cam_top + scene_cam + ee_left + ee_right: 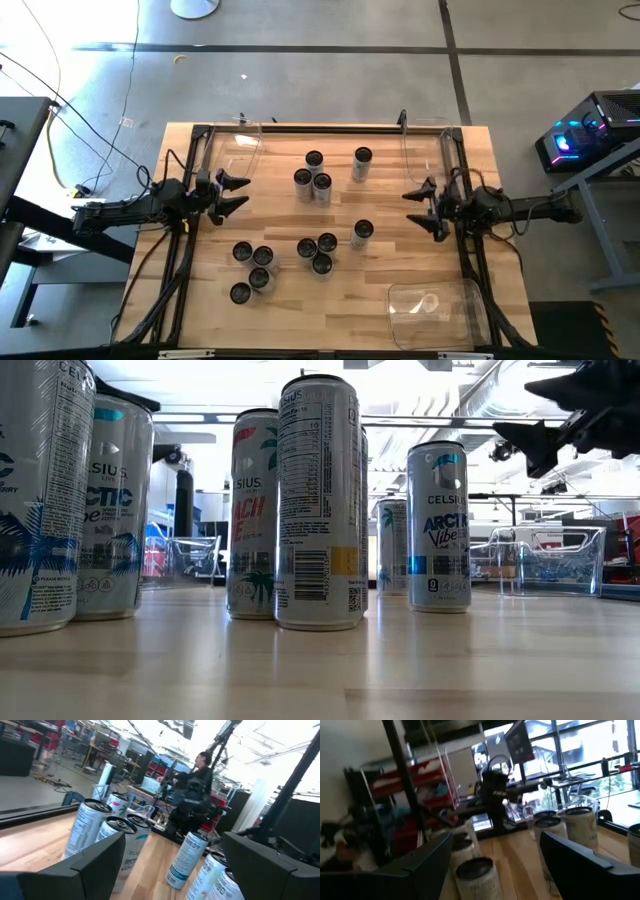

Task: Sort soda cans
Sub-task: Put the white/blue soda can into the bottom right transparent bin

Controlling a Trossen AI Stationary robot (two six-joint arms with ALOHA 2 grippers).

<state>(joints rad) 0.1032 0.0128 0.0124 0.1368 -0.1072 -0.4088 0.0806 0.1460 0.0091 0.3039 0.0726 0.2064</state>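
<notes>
Soda cans clustered mid-table: four toward the far edge, four central, four nearer the left front. Clear bins at far left, far right and front right corners.

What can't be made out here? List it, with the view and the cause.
- Can labels: in the high view the soda cans show only dark tops; flavours cannot be read.
- Leftmost can: low view, cut off by the picture's edge.
- Far cans: low view, hidden behind the front can.
- Clear bin: high view, contents unclear through glare.
- Near can: right wrist view, label blurred.
</notes>
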